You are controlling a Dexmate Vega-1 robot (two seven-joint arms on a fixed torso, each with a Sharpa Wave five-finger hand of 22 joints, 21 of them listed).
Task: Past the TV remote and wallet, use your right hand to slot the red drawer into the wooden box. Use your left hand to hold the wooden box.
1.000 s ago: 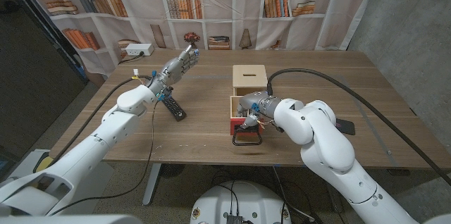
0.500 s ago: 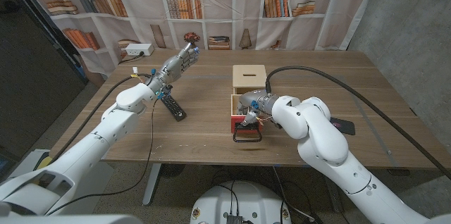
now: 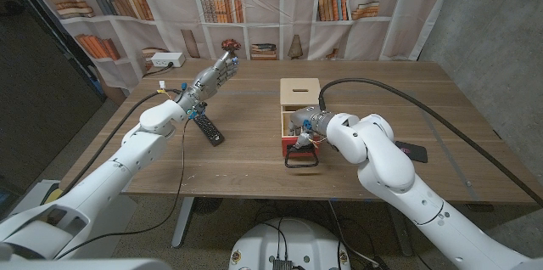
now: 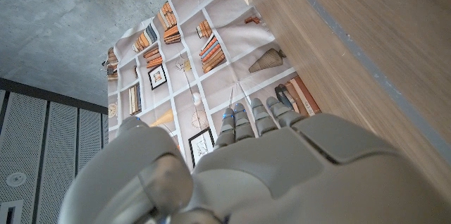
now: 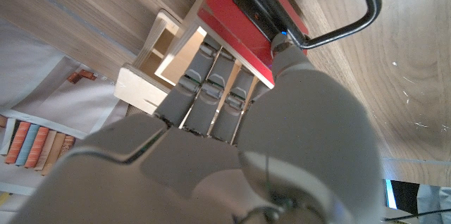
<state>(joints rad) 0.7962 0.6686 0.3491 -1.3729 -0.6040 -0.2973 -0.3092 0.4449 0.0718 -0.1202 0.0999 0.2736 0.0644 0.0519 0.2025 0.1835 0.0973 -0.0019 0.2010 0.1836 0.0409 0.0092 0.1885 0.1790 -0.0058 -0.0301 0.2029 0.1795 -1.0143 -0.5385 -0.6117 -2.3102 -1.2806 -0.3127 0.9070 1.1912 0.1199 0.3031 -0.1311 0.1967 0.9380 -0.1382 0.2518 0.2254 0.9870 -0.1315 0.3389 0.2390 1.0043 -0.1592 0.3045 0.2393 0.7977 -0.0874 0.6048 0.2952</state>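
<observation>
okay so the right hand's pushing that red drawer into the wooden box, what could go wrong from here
1. The left hand is raised in the air away from the wooden box, so nothing braces it; the push could slide the box across the table.
2. The red drawer is not in yet; pushed off-line, it might jam.
3. The right hand grips the drawer's front, so its fingers could get caught against the box.

No legible text, labels or signs anywhere.

Drawer sits just in front of the box; remote lies left.
</observation>
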